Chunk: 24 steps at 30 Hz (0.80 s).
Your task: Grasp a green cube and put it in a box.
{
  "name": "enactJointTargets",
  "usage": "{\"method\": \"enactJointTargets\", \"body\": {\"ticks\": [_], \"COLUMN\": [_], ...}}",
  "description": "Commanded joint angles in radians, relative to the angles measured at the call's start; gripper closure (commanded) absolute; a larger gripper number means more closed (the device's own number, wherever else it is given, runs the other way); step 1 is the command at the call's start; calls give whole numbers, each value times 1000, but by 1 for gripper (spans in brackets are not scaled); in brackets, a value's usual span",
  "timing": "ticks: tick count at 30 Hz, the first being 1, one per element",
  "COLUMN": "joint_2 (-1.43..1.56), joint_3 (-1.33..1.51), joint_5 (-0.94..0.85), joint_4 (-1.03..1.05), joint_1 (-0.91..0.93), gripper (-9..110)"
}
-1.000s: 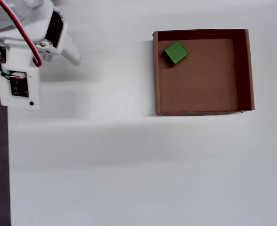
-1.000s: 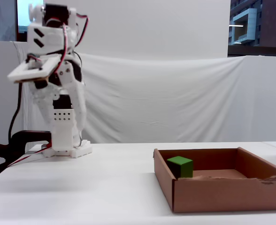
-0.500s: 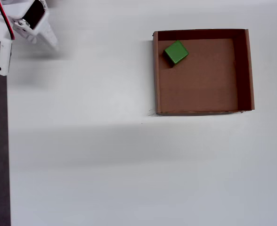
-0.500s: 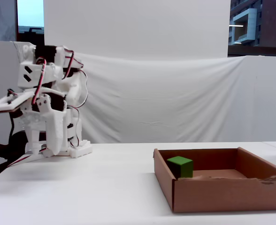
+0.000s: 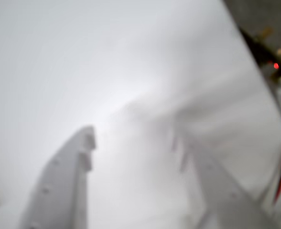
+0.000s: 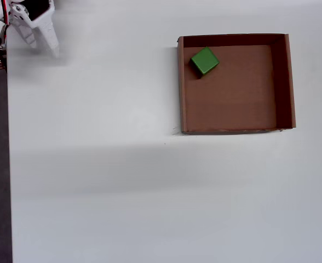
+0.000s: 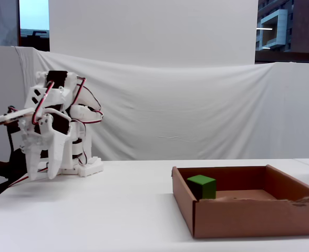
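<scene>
Green cube (image 6: 205, 61) is sitting inside the box (image 6: 284, 82); task looks done. My claw (image 7: 41, 174) is hanging parted, empty, well apart.

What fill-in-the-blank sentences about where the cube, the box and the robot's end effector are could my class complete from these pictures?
1. The green cube lies inside the ____.
2. In the overhead view, the cube sits near the box's top ____ corner.
3. The end effector holds ____.
4. The box is made of brown ____.

Missing words: box; left; nothing; cardboard.
</scene>
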Motion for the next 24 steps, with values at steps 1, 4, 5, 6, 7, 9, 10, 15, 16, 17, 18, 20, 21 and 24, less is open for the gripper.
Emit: {"method": "enactJointTargets", "body": {"ticks": [1,4,5,6,7,9,10,15,16,17,18,20,21,24], "joint_2": [6,8,8,8,8,8,8,8,8,8,8,8,8,8], "joint_3": [-5,-5,-5,-5,-5,-5,-5,-5,-5,-5,-5,-5,-5,-5], "joint_5": [3,3,3,5,5,5,5,5,5,5,5,5,5,5], "joint_4": [8,8,8,8,8,8,8,8,8,8,8,8,8,8], "joint_1": [3,-5,-5,-5,-5,-5,-5,-5,-5,-5,-5,-5,-5,-5], "gripper": [80,80,80,80,80,80,80,80,80,80,80,80,80,80]}}
